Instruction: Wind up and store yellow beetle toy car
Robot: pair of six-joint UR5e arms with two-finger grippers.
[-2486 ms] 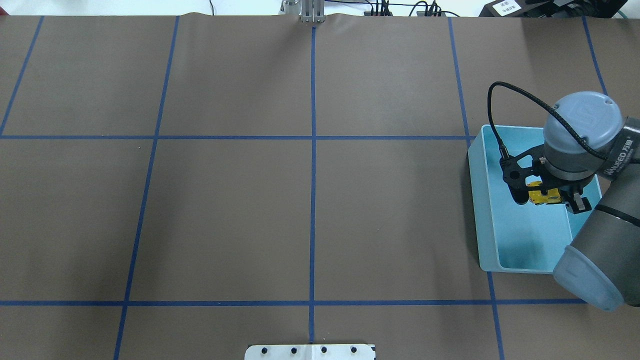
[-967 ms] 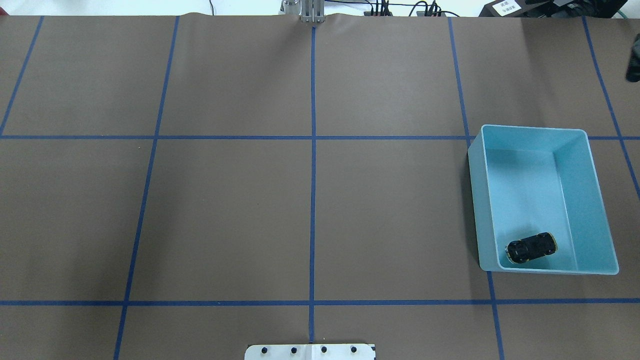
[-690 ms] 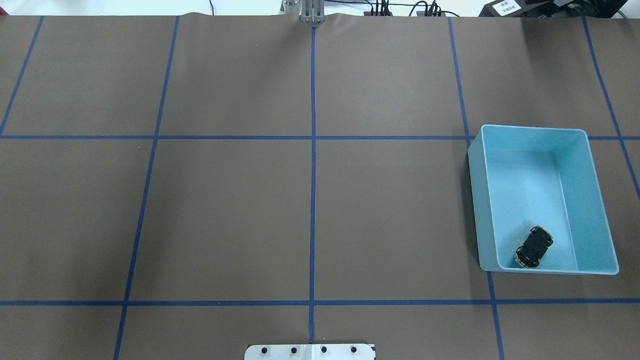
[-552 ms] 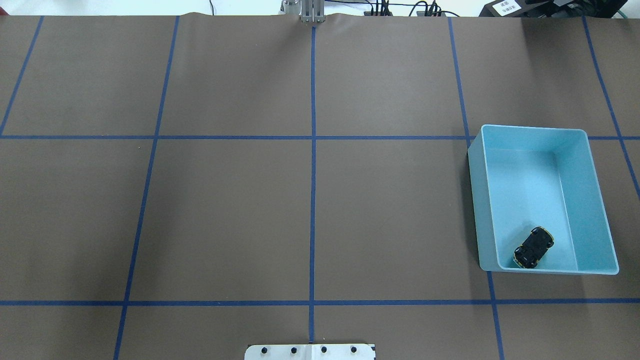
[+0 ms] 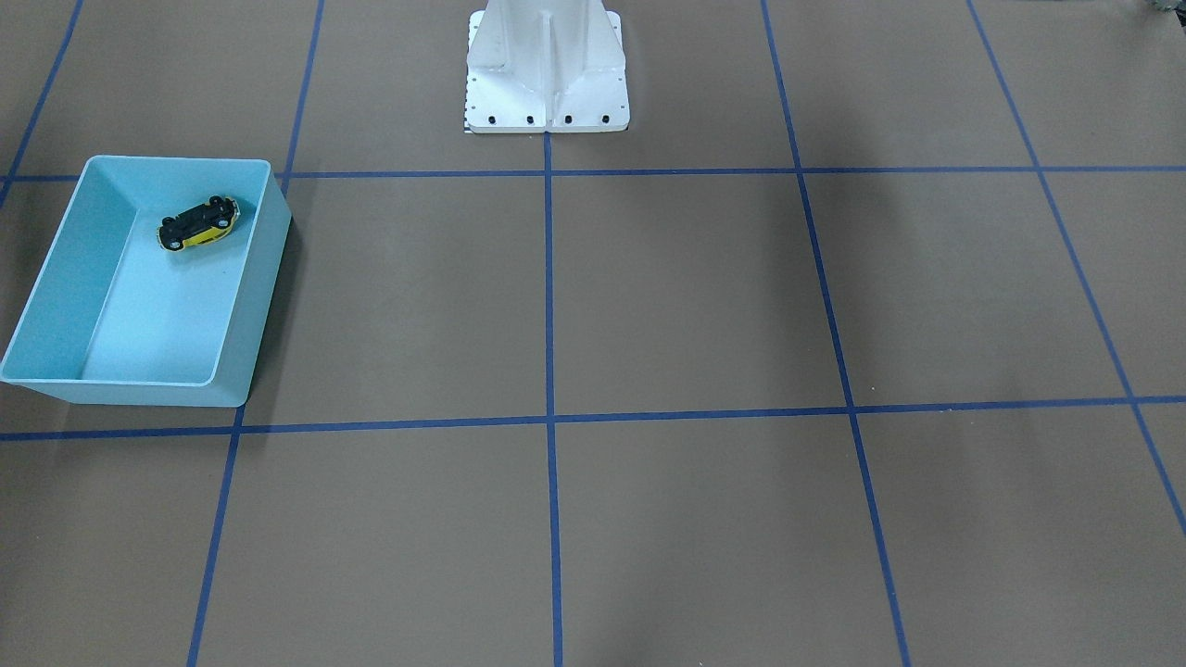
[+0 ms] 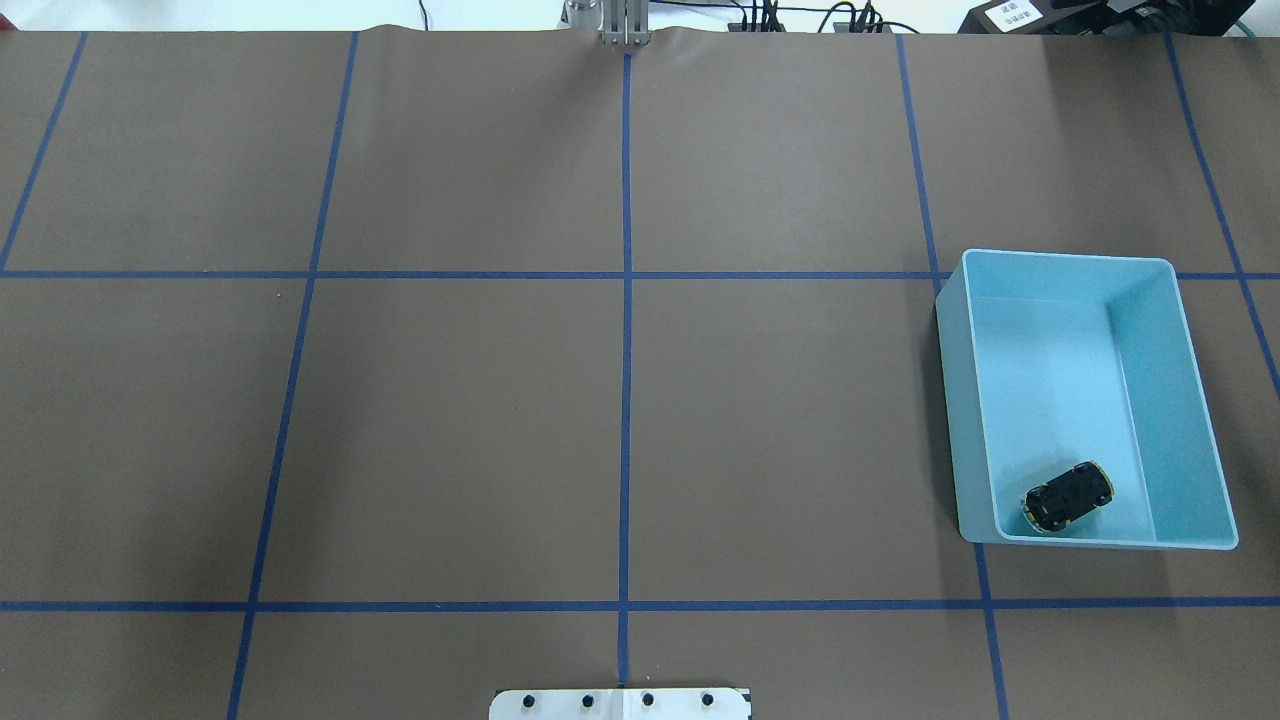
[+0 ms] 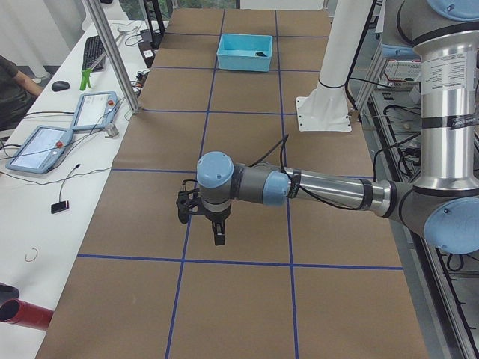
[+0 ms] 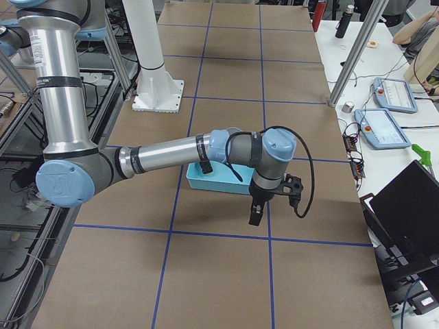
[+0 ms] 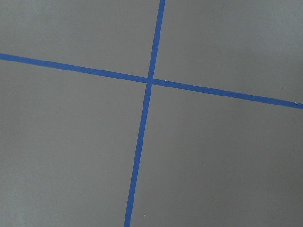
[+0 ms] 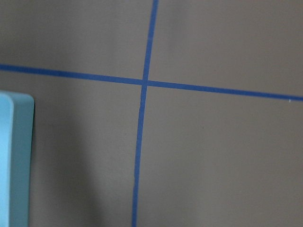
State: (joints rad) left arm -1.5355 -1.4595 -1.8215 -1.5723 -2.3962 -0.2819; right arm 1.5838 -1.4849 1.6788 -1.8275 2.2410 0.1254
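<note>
Yellow-edged, black underside up, the tiny rounded yellow beetle toy car has turned flatter across the frame than a moment ago (the right arm above it is gone from overhead). It lies in the rectangular light blue plastic bin, lower right, near its lower wall, bare floor above. Left gripper and right gripper hang over brown paper; both are empty, but whether they are open or closed cannot be told.

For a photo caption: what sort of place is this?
Probably a robotics lab: a robot arm over a table marked with blue tape, and control tablets on a side desk.
</note>
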